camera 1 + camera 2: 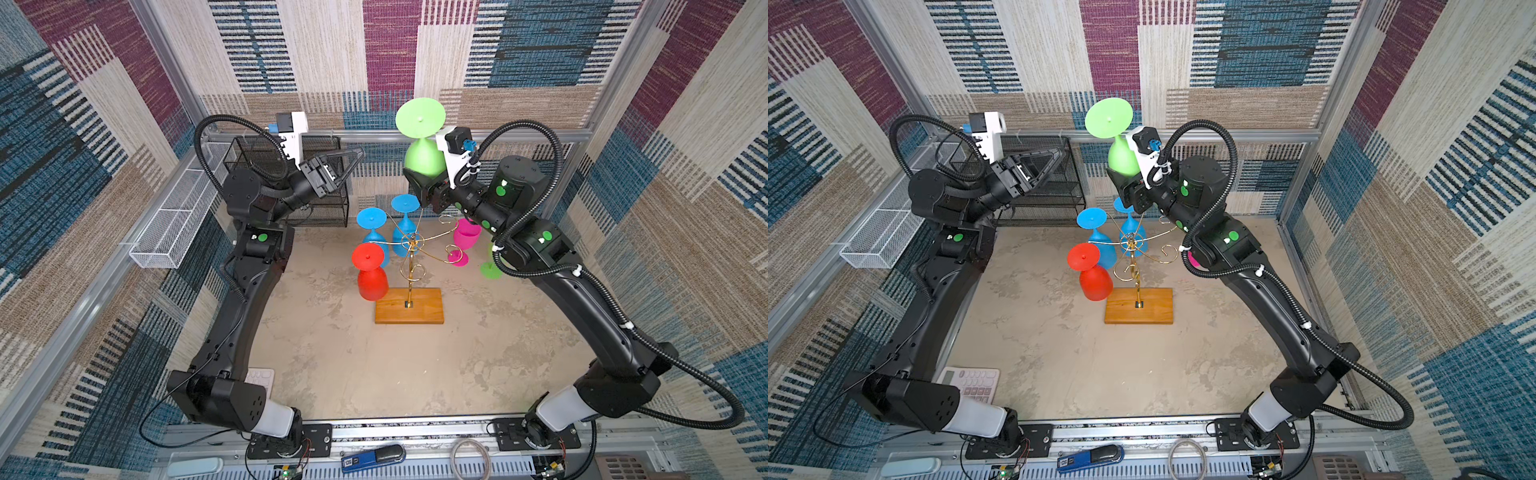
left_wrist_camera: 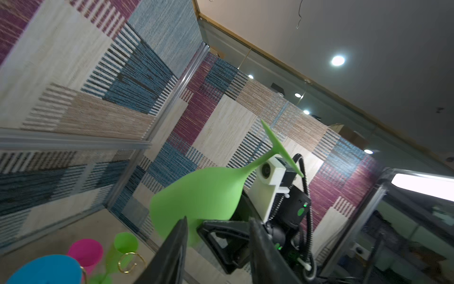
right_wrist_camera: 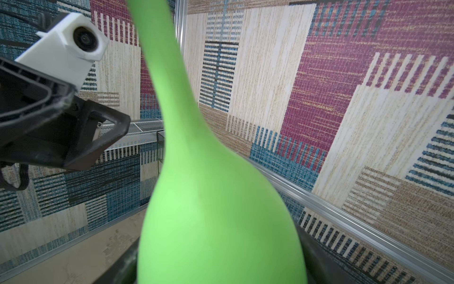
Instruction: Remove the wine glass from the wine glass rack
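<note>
The rack [image 1: 409,307] [image 1: 1138,305] carries three glasses hung foot-up from its scroll arms. Two are blue glasses [image 1: 372,232] [image 1: 405,220] and one is a red glass [image 1: 371,274]. They sit below and between the two sets of jaws.

The right jaws are closed on the bowl of the green glass [image 1: 422,158] [image 1: 1121,158] [image 3: 216,209]. They hold it foot-up, above the rack and clear of its arms. The left jaws stand apart with nothing between them, level with that glass and pointed toward it across a gap.

Below the right jaws, under that arm, a pink glass [image 1: 464,239] [image 2: 86,253] and a second green one [image 1: 490,270] [image 2: 122,246] stand upright on the surface [image 1: 353,365]. Behind the left jaws is a black mesh shelf [image 1: 324,212]. Farther out on that side a long white mesh basket [image 1: 166,237] has cross dividers.

All the glasses are matte and opaque, with round flat feet, thin stems and egg-shaped bowls. The rack is thin gold wire, a twisted stem with curled ends, on a glossy rectangular wooden block. The surface is mottled beige, like worn stone.
</note>
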